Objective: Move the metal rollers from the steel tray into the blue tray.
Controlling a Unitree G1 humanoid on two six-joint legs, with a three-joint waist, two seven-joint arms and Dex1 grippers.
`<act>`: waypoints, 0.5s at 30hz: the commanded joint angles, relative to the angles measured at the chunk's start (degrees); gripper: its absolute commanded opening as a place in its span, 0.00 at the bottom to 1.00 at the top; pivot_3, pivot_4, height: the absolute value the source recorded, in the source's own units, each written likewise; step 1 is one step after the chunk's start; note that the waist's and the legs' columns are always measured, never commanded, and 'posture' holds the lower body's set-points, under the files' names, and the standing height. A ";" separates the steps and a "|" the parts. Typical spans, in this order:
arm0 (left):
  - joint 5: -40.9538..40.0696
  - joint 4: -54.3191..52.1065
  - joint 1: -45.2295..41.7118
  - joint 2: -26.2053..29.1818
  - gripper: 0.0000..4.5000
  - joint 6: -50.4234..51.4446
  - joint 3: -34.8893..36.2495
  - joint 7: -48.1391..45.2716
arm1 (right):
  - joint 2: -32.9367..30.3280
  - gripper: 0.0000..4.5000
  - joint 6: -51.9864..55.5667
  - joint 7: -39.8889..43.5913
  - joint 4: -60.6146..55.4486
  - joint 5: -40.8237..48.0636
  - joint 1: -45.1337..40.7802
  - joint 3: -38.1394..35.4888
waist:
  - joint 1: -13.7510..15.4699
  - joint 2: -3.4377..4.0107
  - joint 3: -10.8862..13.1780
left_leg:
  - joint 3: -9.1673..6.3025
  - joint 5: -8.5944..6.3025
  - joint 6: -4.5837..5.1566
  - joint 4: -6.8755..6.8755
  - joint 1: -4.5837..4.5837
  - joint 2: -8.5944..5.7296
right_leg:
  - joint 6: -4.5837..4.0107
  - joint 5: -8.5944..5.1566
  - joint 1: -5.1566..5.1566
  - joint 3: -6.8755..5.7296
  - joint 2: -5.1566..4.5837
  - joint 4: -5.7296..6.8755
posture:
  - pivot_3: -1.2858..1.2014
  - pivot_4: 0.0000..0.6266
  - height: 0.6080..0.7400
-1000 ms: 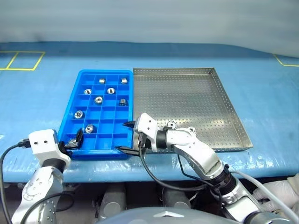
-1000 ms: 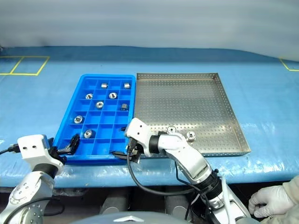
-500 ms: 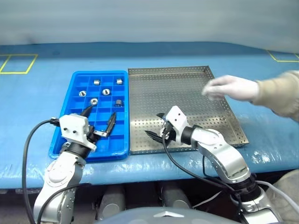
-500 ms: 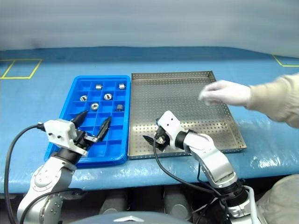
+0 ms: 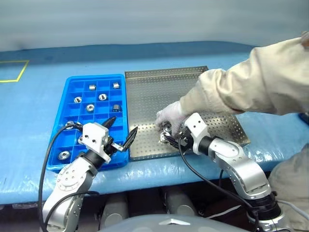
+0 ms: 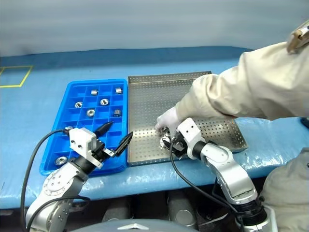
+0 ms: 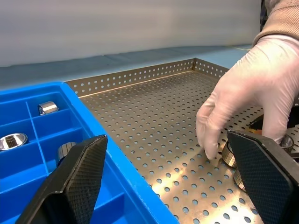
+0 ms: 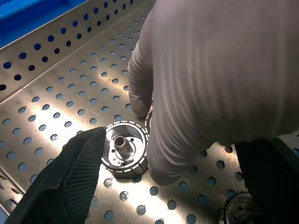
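Here a person's gloved hand (image 5: 170, 115) reaches from the right across the steel tray (image 5: 145, 92), its beige sleeve (image 5: 241, 82) lying over the tray's far right part, and its fingers touch rollers (image 8: 125, 150) on the perforated floor near the front rim. The right gripper (image 8: 163, 186) points forward and down at that same spot, just beside the hand, jaws spread wide around nothing, with one roller lying on the floor between its fingers and a second at its edge. The left arm bends up from below the table, and the left gripper (image 5: 120, 131) sits level over the front right corner of the blue tray (image 5: 63, 116), aimed toward the steel tray, fingers wide apart and empty. Several rollers rest in separate compartments of the blue tray, mostly toward its far end.
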 commanded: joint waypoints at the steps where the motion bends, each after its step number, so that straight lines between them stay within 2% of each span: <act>1: 0.55 -0.67 0.27 0.75 0.99 -1.53 -0.49 -0.42 | 0.44 1.00 -0.65 -0.46 -0.23 0.13 0.24 -1.04 | -0.11 0.00 0.00 | 0.00 0.00 0.00 0.00 0.00 0.00 | 0.00 0.00 0.00 0.00 0.00 0.00 | 0.49 0.24 1.00; 15: 0.81 -0.72 1.85 1.05 0.99 -2.43 -0.91 0.03 | 0.93 1.00 -1.00 -0.22 0.95 0.09 -1.10 -0.01 | -0.35 0.00 0.00 | -0.01 0.00 0.00 0.00 0.00 0.00 | 0.00 0.00 0.00 0.00 0.00 0.00 | 0.50 0.24 1.00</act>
